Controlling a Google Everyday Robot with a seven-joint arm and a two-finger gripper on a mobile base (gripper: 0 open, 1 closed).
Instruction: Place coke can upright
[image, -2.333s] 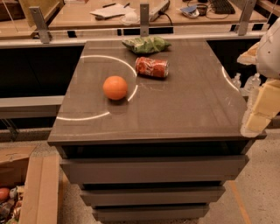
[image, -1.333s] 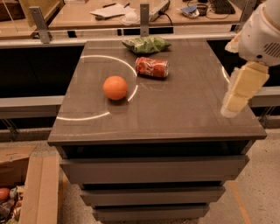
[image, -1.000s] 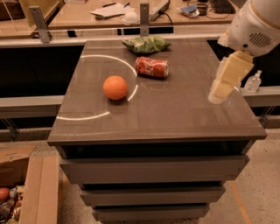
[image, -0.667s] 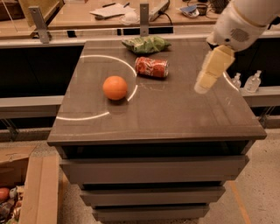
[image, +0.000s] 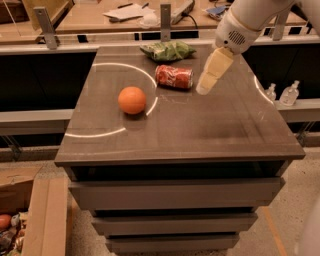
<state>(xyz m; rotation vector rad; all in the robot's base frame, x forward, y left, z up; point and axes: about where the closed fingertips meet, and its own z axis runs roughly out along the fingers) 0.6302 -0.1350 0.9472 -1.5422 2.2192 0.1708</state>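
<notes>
Your task has hardly begun: the coke can (image: 174, 76) lies on its side on the surface (image: 200, 135), nothing has hold of it, and both the grasp and the turning upright are left for you to do; the tool (image: 205, 87) hangs well above the surface, close beside the can's nearer end and apart from it; you cannot tell from this view how wide the tool stands, though it carries nothing. The can's long axis lies flat and runs straight away from the tool tip, with one end toward the tool and the other away; which end bears the silver top you cannot tell. Beyond the can from the tool sits the green snack bag (image: 167, 50); the orange ball (image: 132, 100) rests farther off past the can's far end.
</notes>
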